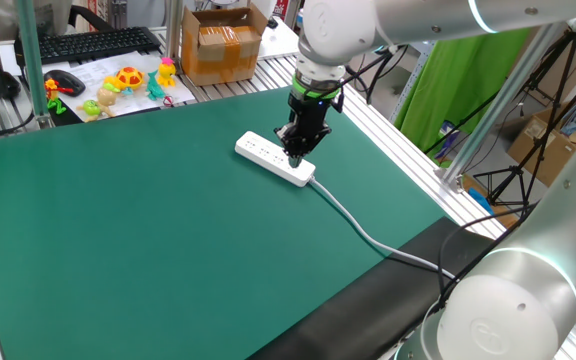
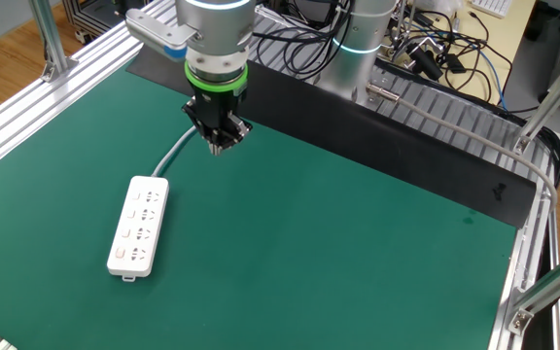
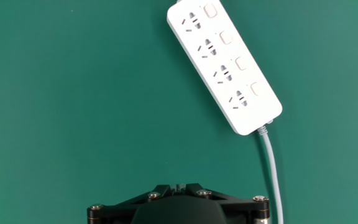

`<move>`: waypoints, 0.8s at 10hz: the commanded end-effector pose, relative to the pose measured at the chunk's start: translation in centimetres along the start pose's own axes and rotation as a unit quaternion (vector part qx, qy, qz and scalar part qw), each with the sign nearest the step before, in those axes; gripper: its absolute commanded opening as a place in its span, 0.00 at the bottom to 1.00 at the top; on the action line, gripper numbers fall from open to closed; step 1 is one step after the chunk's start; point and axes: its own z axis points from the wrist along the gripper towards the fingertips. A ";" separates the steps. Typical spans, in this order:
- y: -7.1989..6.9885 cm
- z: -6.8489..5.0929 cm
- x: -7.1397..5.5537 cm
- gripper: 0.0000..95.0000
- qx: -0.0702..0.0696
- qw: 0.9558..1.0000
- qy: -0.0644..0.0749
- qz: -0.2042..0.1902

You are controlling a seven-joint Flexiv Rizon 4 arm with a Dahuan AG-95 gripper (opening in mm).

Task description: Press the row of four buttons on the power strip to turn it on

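Observation:
The white power strip [image 3: 222, 65] lies flat on the green mat [image 3: 73, 93], slanting across the upper right of the hand view. A row of small square buttons [image 3: 240, 63] runs along its right side, beside the sockets. Its grey cable [image 3: 272, 168] leaves the lower end. My gripper [image 2: 220, 146] hangs above the mat near the strip's cable end, shut with nothing in it, its fingers meeting in a point. In one fixed view the gripper [image 1: 296, 155] overlaps the power strip [image 1: 273, 158]. In the other fixed view it is apart from the power strip [image 2: 139, 224], above the cable [image 2: 173, 156].
A cardboard box [image 1: 223, 45], small toys [image 1: 128, 85] and a keyboard [image 1: 98, 42] sit beyond the mat's far edge. Aluminium rails [image 2: 27, 107] frame the table. A black strip [image 2: 406, 165] and loose wires [image 2: 436, 49] lie behind a second arm's base [image 2: 367, 39].

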 end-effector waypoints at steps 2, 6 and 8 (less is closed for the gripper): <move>0.0 0.0 -0.1 0.00 -0.002 1.000 -0.006 0.001; -0.1 -0.1 -0.3 0.00 0.000 1.000 -0.009 -0.010; -0.5 -0.4 -1.0 0.00 0.001 1.000 -0.008 -0.024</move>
